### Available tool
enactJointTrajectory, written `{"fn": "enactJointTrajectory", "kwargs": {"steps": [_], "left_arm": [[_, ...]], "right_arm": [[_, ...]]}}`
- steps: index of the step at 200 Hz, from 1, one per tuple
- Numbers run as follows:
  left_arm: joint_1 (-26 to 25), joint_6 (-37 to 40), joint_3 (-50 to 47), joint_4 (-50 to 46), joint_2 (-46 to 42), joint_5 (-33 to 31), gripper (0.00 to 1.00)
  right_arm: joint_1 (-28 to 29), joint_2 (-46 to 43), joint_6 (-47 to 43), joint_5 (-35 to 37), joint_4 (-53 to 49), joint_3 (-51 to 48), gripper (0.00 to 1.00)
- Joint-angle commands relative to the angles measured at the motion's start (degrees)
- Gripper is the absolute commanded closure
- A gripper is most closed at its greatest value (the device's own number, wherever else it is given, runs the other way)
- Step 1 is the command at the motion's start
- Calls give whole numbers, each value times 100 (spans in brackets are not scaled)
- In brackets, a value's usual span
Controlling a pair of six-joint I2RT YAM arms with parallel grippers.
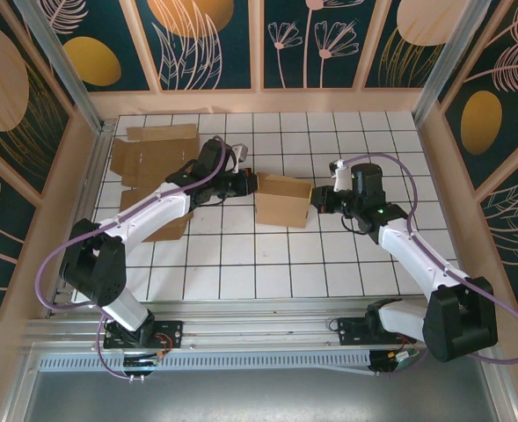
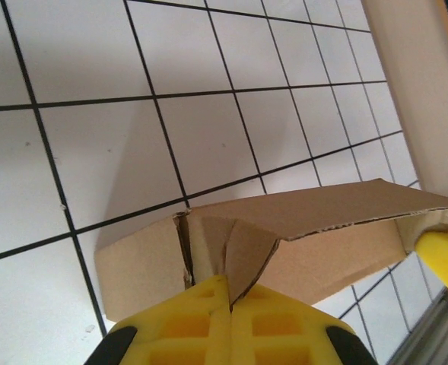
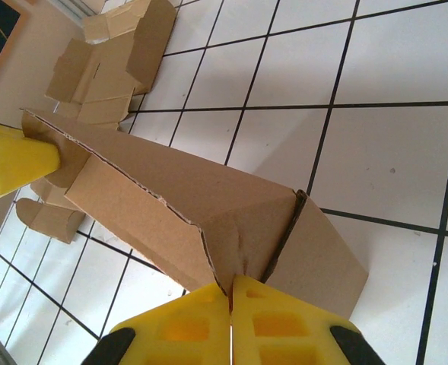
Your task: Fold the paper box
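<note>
1. Flat cardboard (image 1: 153,154): unfolded pieces lie on the table (image 1: 241,272) at its far left corner. The left arm (image 1: 153,211) crosses over their near edge. They are well apart from the paper box.
2. Left gripper (image 1: 251,183): it reaches in from the left and meets the left end of the paper box. In the left wrist view its yellow fingers (image 2: 185,334) are pressed together, with a cardboard flap edge pinched in the seam between them. The gripper is fully closed on the paper box.
3. Paper box (image 1: 283,200): it sits near the middle of the table, directly between the two grippers and touching both.
   - The box is only partly formed. Its walls lean into a flattened, slanted shape, and one long panel with a rough edge lies on top.
   - In each wrist view it spans from that camera's own fingers to the other gripper's yellow fingertip at the far end.
   - The views do not settle whether its underside rests on the table or is held just clear of it.
4. Right gripper (image 1: 316,199): it meets the right end of the paper box, opposite the left gripper. In the right wrist view its fingers (image 3: 284,334) are closed together on a folded corner of the box, where two panels join.
5. Right arm (image 1: 408,246): it extends from the near right of the table toward the centre.
</note>
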Motion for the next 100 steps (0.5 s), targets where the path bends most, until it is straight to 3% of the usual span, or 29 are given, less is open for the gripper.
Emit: {"fn": "enactJointTrajectory", "kwargs": {"steps": [1,63,84,100], "left_arm": [[-124,190,-91,-746,175,-576,100],[-248,84,-627,-293,12,74,100],[-285,42,-805,-224,-179,83,89],[-290,-16,-905,-100,-351,73,81]], "right_arm": [[121,34,-114,-103,-391,-198,92],[174,10,-85,108,-371,-361,92],[196,-92,-62,161,-346,-595,89],[191,-228,-12,143,-356,-617,78]]}}
